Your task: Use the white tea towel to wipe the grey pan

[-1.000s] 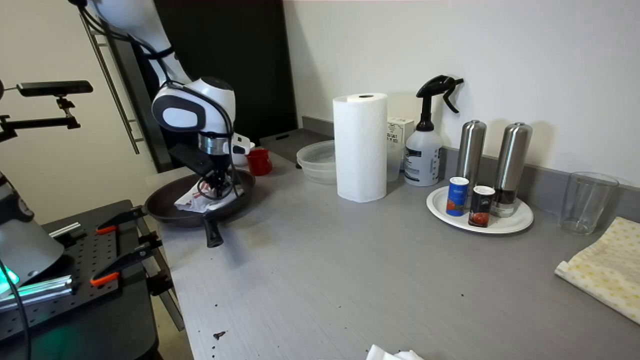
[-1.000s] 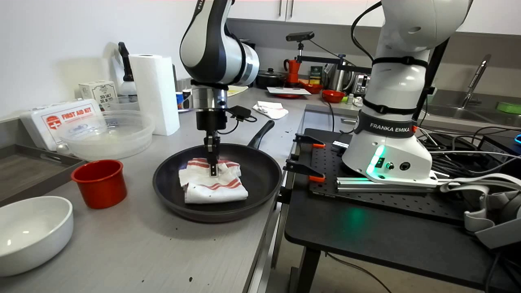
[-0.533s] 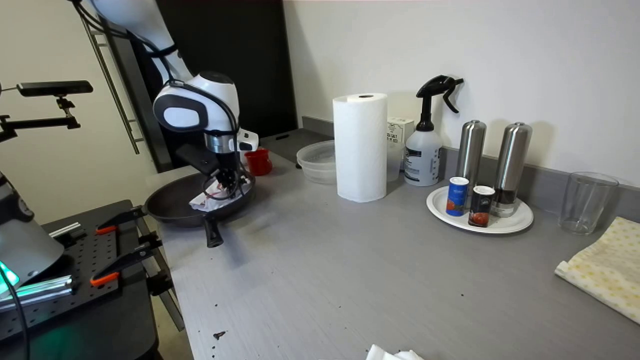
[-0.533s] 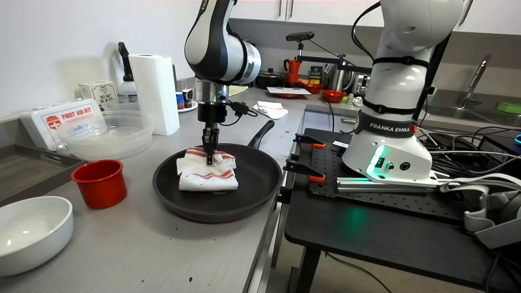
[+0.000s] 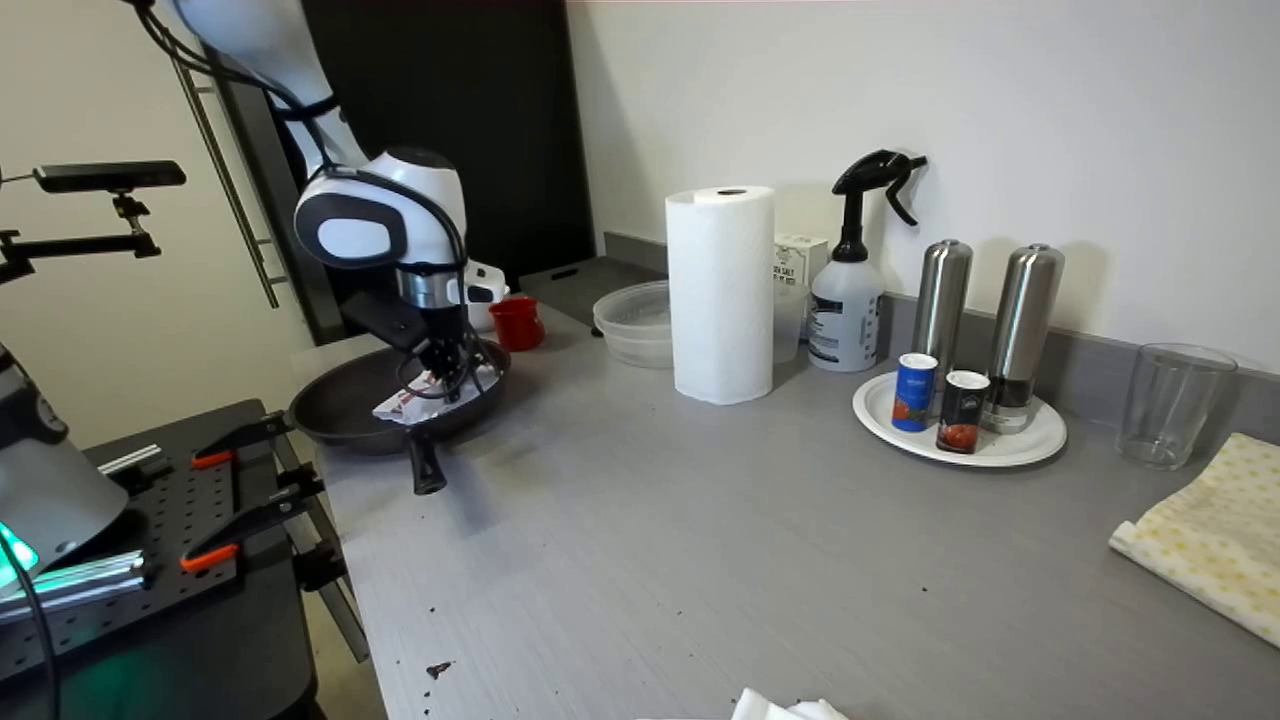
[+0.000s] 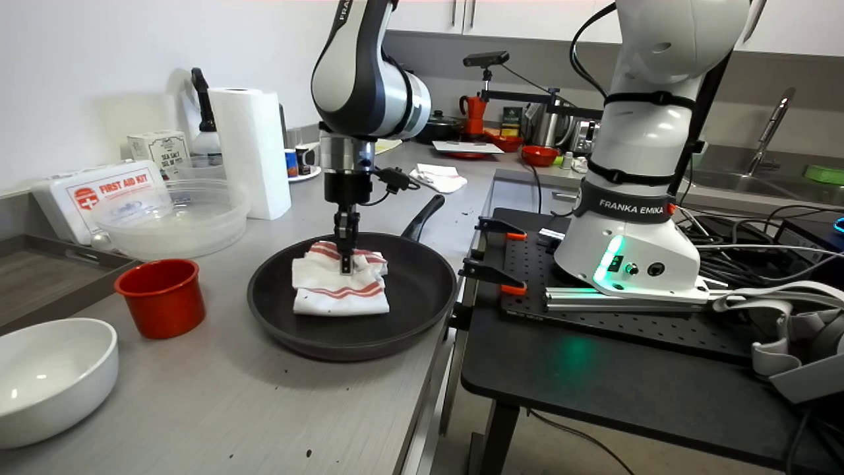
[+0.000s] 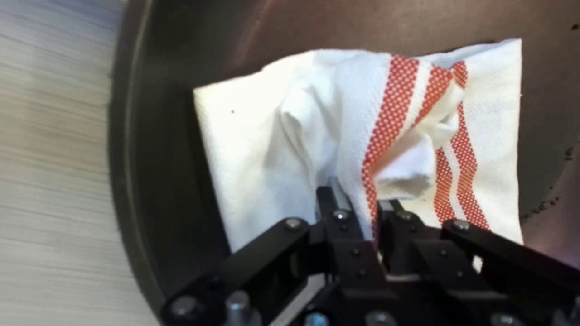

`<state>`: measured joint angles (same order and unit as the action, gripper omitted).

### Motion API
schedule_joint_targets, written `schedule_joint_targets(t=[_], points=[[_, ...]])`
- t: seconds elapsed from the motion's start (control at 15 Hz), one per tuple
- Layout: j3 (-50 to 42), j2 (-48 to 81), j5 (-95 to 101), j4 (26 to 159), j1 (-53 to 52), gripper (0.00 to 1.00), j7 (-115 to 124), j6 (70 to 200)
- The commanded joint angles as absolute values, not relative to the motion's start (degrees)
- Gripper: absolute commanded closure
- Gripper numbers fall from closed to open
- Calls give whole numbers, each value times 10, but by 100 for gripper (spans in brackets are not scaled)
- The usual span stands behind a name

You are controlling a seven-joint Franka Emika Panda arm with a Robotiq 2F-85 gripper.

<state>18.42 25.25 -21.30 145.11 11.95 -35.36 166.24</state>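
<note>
The white tea towel point(image 6: 339, 302) with red stripes lies folded and bunched inside the dark grey pan point(image 6: 419, 297). Both also show in an exterior view, towel point(image 5: 405, 408) and pan point(image 5: 335, 400). My gripper point(image 6: 346, 264) points straight down over the towel. In the wrist view, the gripper point(image 7: 360, 203) is shut on an upright fold of the towel point(image 7: 494, 136), between its two fingers. The towel's lower part rests on the pan floor, inside the pan's wall point(image 7: 124, 136). The gripper's body hides part of the towel there. Dark crumbs lie on the pan floor.
A red cup point(image 6: 161, 300) and white bowl point(image 6: 59, 376) stand beside the pan. A clear container point(image 6: 171, 224), first aid kit point(image 6: 99, 198) and paper roll point(image 5: 720, 300) stand farther along. The pan handle point(image 5: 425, 465) sticks out over the counter. The counter edge point(image 6: 422, 415) is close.
My gripper and the held towel slid across the pan toward the paper roll side, then came slightly back. The towel stays in the grip. The pan has not visibly moved.
</note>
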Motion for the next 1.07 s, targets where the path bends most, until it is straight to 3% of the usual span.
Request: schedule_joint_targets(t=[0.0,0.47,1.0], points=[[197,260,-159,1472,85,97,-305,1673],[249,258,-91,1487,33,97,-252,1652],[317,251,-103,1470,42,97,-265,1599]])
